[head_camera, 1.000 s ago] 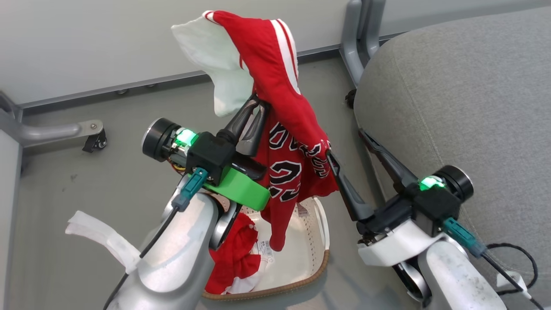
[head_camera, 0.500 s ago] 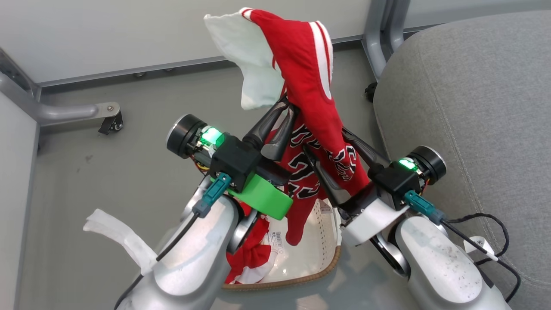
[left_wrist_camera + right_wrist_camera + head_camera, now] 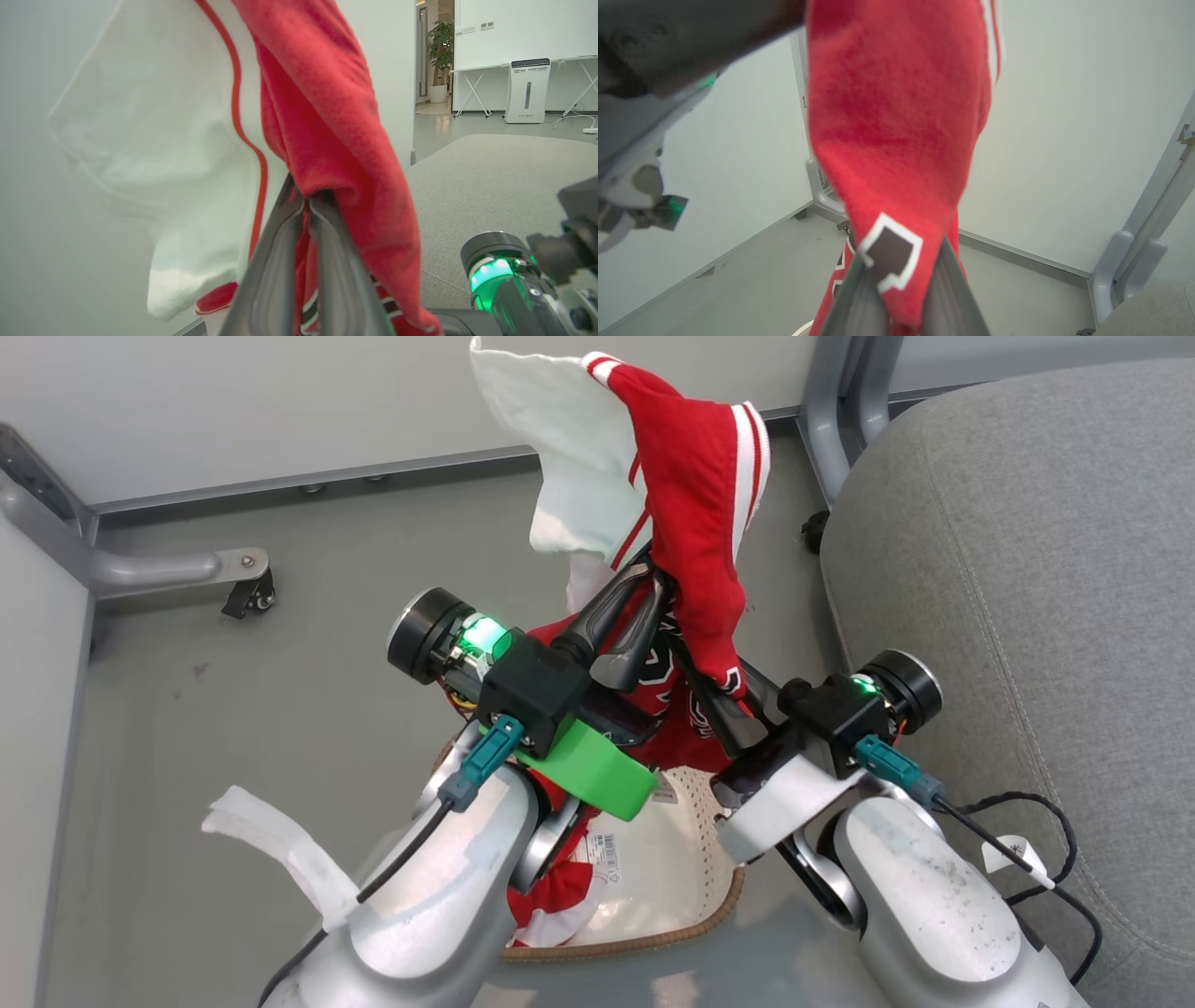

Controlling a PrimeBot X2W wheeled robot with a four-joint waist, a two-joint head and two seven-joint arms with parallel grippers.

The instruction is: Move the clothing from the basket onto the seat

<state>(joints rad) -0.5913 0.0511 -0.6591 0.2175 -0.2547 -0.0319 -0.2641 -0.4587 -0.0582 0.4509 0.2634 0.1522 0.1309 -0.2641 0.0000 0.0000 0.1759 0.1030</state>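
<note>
Pinching one red jersey (image 3: 705, 523), the left gripper (image 3: 306, 198) and the right gripper (image 3: 905, 261) each clamp its cloth. One basket (image 3: 653, 938) sits below them; one grey seat (image 3: 1027, 569) lies right of the right gripper. The head view adds a second red garment (image 3: 558, 896) in the basket, half hidden by the left forearm (image 3: 439, 896).

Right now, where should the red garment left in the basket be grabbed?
Probably the raised crumpled fold of the red garment, coming straight down from above. It lies bunched low in the basket, in its near left part, so the walls block any sideways approach.
</note>
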